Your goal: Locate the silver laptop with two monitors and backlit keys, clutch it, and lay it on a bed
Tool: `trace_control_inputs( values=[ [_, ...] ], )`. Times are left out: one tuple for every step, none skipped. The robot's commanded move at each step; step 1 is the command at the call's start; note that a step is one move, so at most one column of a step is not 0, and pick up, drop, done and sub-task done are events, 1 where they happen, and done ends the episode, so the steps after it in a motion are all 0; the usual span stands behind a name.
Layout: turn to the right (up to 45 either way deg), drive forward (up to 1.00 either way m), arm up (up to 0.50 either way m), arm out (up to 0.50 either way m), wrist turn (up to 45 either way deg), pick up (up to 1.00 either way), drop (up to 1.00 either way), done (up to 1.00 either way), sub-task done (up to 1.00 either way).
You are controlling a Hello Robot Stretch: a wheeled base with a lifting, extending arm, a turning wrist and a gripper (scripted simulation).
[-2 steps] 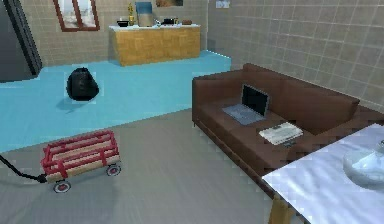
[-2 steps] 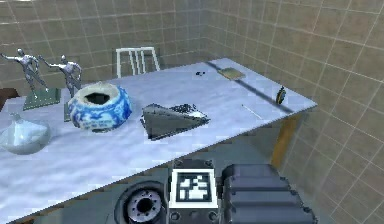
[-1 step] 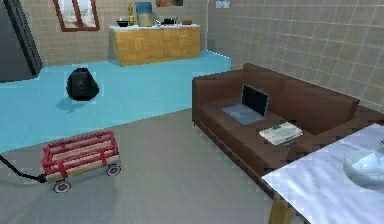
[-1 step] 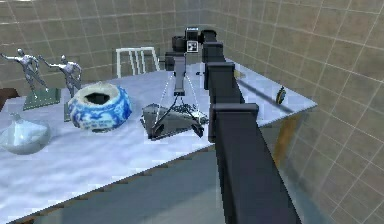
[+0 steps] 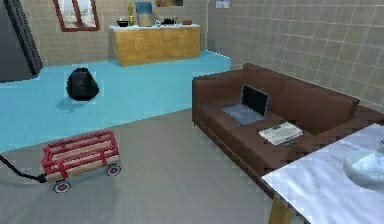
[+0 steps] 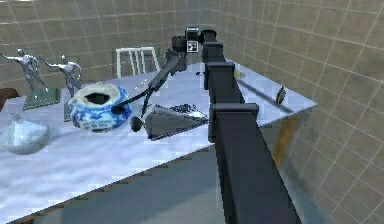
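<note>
Laptop: there it is, an open laptop (image 5: 248,104) with a grey base and dark screen, sitting on the seat of the brown sofa (image 5: 300,100), just beside a pale stack of papers (image 5: 281,132).
Arm: the arm (image 6: 240,140) is stretched out across the white desk (image 6: 60,175), well apart from that sofa as far as I can judge.
Claw: the claw (image 6: 143,112) hangs low among the desk's things, next to a blue-and-white bowl (image 6: 98,106). Spread or pressed together? Cannot tell.
Holding: things lie at and behind the fingers, so I cannot tell whether it holds anything.
Grey wedge: a flat grey wedge (image 6: 172,122) lies on the desk near the claw. It could be a folded laptop, but I can't say.
Other desk things: two silver statues (image 6: 45,72) and a glass flask (image 6: 22,132).
Done so far: a laptop is located, by my reading.
Left to do: a sure grasp of the right laptop, then finding a bed and laying it down. Early days, I'd say.
</note>
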Motion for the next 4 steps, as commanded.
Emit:
trace_control_inputs(
  values=[
    [0.0,0.0,0.0,0.0,45.0,0.0,0.0,0.0,0.0],
    [0.0,0.0,0.0,0.0,33.0,0.0,0.0,0.0,0.0],
    [0.0,0.0,-0.28,0.0,0.0,0.0,0.0,0.0,0.0],
    [0.0,0.0,0.0,0.0,0.0,1.0,0.0,0.0,0.0]
  ],
)
